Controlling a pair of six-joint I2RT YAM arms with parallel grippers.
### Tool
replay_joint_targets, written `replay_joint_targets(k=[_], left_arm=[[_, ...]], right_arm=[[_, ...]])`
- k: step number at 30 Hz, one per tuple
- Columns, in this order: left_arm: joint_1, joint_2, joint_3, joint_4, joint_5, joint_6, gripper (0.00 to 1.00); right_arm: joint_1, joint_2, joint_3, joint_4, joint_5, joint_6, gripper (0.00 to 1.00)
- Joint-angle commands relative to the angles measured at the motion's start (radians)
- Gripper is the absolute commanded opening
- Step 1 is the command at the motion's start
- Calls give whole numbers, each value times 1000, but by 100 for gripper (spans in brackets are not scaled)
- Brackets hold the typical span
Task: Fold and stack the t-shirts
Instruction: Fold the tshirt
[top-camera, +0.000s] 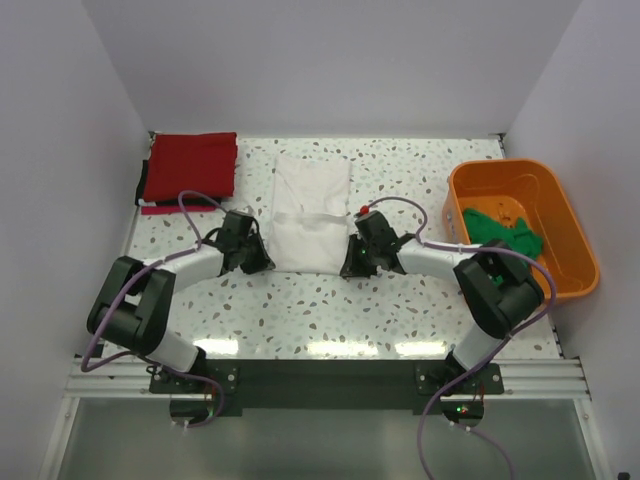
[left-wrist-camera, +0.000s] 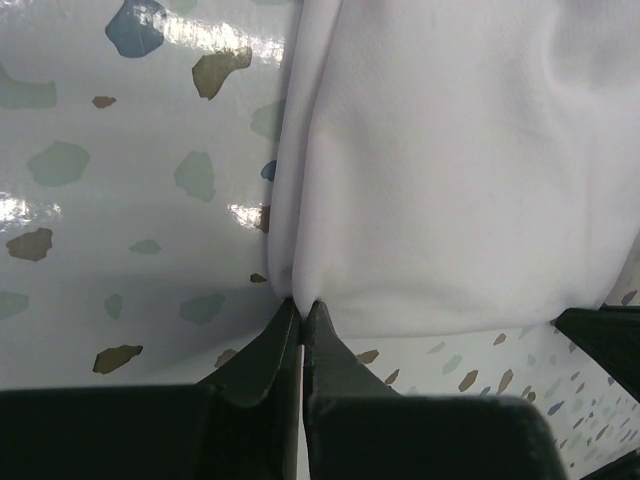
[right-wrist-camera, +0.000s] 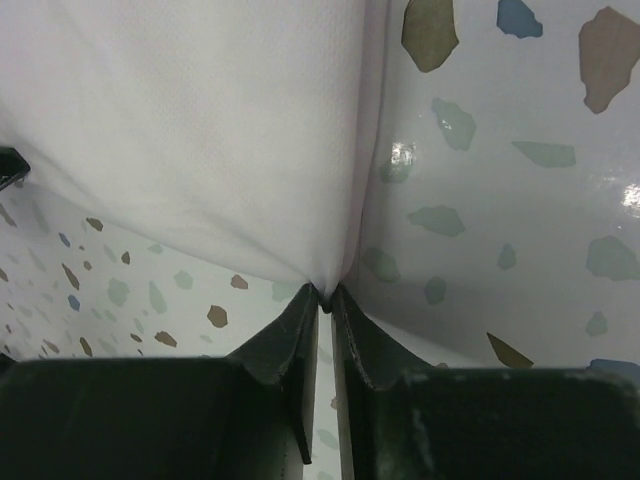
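Pinching near corners of white t-shirt (top-camera: 311, 215)

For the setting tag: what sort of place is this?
Probably a lab test cell: plain white walls box in a speckled table; left arm and right arm, bolted at its edge, pinch a white t-shirt.

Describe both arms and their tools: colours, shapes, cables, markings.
The left arm and right arm have white links between black joints and trailing lilac cables. The left tool and right tool each have two dark tapering fingers. A red knob sits by the right wrist.
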Motion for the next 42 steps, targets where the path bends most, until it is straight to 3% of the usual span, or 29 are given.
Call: replay_joint_targets(k=[1, 3, 7, 16, 20, 24, 29, 36, 42], left_arm=[[-3, 12, -23, 0, -10, 20, 0], [-5, -3, -45, -2, 3, 23, 0], [-38, -129, -121, -14, 0, 25, 0], [-233, -451, -278, -200, -8, -62, 0], [-247, -620, -368, -240, 79, -136, 0], [-250, -796, -366, -267, 104, -141, 0], [-250, -780, -217, -324, 69, -93, 0], [-250, -639, -24, -336, -115, -55, 0], [-229, -510, 131, -283, -246, -27, 0]], right_arm=[[4, 20, -19, 16, -1, 3, 11], [4, 8, -28, 22, -24, 0, 0], [24, -68, -62, -39, -22, -41, 0], [82, -340, -251, -230, -156, -52, 0], [116, -501, -269, -340, -188, -41, 0], [119, -589, -225, -418, -122, -61, 0], [120, -607, -114, -454, -76, -78, 0], [104, -578, 88, -543, 89, -145, 0], [26, -517, 165, -440, 114, -158, 0]])
